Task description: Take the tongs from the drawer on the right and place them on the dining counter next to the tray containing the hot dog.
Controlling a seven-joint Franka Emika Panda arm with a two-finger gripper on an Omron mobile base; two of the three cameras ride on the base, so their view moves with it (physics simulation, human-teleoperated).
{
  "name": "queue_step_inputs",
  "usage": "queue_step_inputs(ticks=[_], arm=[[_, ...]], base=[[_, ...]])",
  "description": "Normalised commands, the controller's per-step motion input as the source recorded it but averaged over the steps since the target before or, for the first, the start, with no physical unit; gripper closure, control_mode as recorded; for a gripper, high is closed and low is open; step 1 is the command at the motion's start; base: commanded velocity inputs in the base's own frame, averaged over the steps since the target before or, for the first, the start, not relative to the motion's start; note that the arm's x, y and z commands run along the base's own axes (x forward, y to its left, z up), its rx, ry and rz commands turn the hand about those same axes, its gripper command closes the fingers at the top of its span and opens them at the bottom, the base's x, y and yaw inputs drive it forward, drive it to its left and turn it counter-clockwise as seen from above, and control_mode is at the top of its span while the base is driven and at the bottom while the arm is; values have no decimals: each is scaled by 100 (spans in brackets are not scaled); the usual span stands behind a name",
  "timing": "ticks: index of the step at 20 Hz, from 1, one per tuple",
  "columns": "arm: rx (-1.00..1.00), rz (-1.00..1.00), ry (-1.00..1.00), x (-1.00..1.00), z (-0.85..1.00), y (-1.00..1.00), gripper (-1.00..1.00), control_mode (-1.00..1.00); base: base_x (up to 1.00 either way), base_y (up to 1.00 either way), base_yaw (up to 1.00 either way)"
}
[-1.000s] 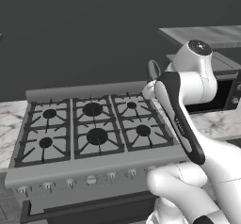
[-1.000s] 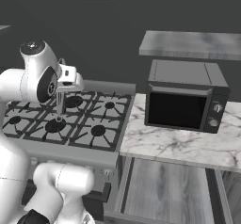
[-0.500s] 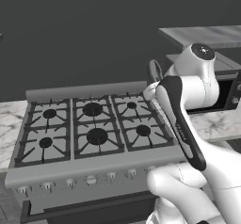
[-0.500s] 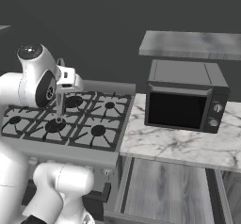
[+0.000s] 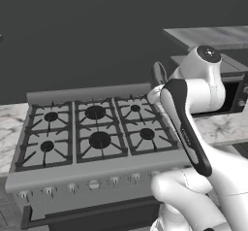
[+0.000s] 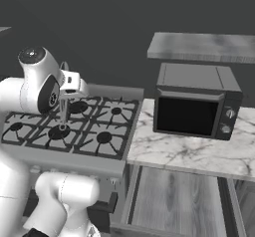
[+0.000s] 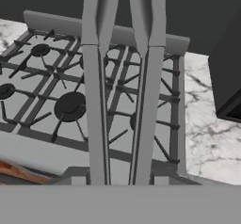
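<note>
Jaws grip the tongs (image 7: 123, 91), whose two grey arms run up the middle of the hand view. From the right base view, the tongs (image 6: 63, 112) hang upright from the gripper (image 6: 64, 97) above the stove (image 6: 74, 131). A microwave (image 6: 196, 101) sits on the marble counter (image 6: 189, 154) beside the stove.

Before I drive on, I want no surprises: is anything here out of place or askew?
The drawer under the counter right of the stove is open. The tongs hang in the gripper above the stove, well away from any drawer. The microwave sits square on the counter; nothing is spilled or damaged.
</note>
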Motion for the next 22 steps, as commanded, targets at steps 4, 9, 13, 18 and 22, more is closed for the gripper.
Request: queue_step_inputs(ticks=[4,9,13,18,22], arm=[[0,0,0,0,0,0,100,100],[0,0,0,0,0,0,100,100],[0,0,0,0,0,0,100,100],[0,0,0,0,0,0,100,100],[0,0,0,0,0,0,100,100]], base=[[-61,0,0],[-75,0,0],[-68,0,0],[-47,5,7],[-15,21,23]])
